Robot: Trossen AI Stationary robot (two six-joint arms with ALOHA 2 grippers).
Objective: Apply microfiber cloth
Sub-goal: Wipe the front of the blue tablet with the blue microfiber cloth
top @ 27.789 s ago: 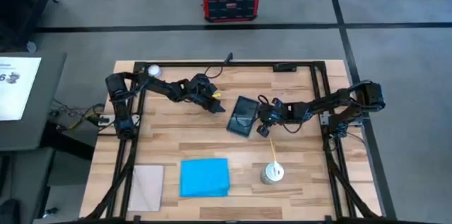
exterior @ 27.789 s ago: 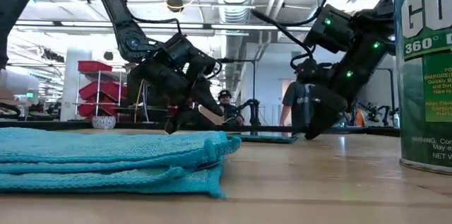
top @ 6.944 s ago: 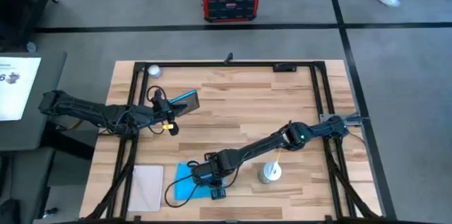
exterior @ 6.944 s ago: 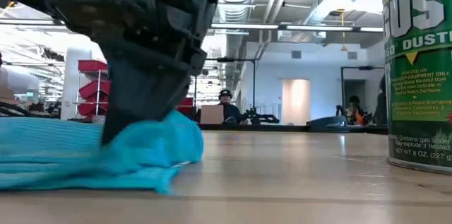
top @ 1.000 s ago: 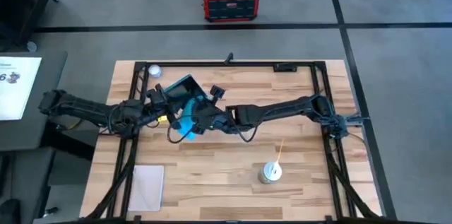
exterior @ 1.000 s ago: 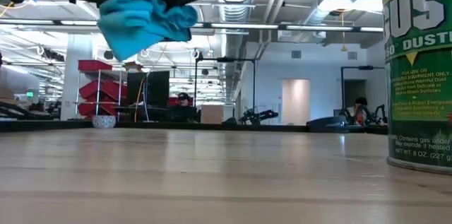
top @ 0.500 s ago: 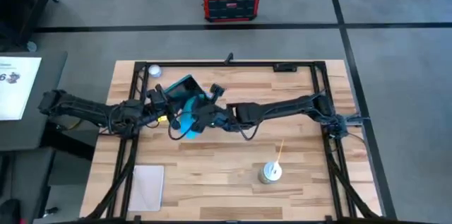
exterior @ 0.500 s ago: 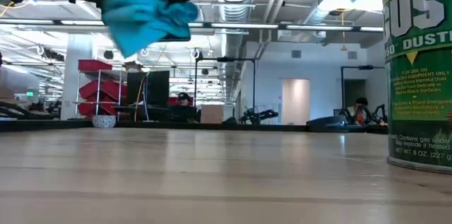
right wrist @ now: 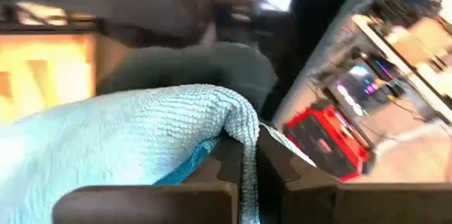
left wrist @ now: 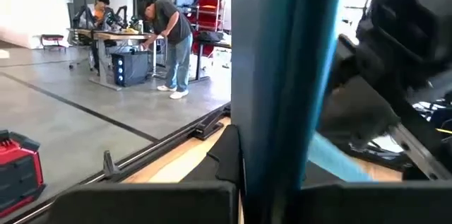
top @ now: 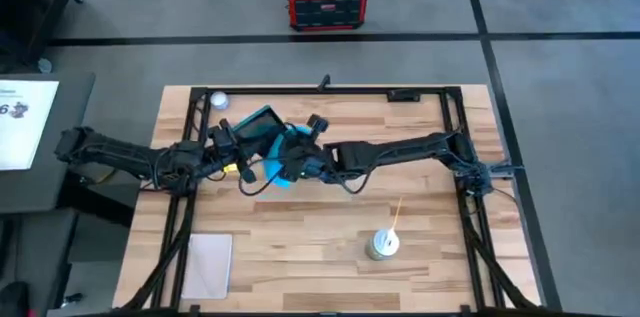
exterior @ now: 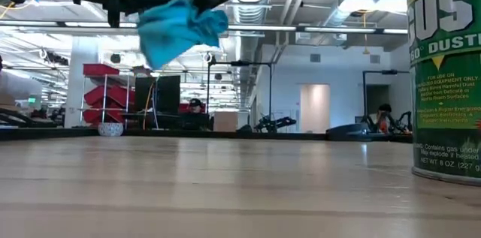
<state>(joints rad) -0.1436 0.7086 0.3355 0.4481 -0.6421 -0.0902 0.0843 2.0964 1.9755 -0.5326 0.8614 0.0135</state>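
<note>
**Right claw brings the cloth to the held tablet**

Right gripper (top: 291,161) is pinched on the microfiber cloth (top: 286,165), which hangs bunched from its fingers well above the table (top: 330,227); in the low view the blue fabric (exterior: 180,26) dangles clear of the wood. Seen from above, the cloth sits toward ten o'clock of the table's centre, right against the dark tablet (top: 256,125).

Left gripper (top: 226,140) appears clamped on that tablet, holding it tilted up off the table with its face turned toward the right arm. That pose reads as deliberate: one arm presents the screen so the other can press fabric against it. The left wrist view shows the tablet's edge (left wrist: 282,75) close up between its fingers.

A spray can (top: 383,245) stands near five o'clock, well apart, and a pale sheet (top: 208,264) lies near seven o'clock.
</note>
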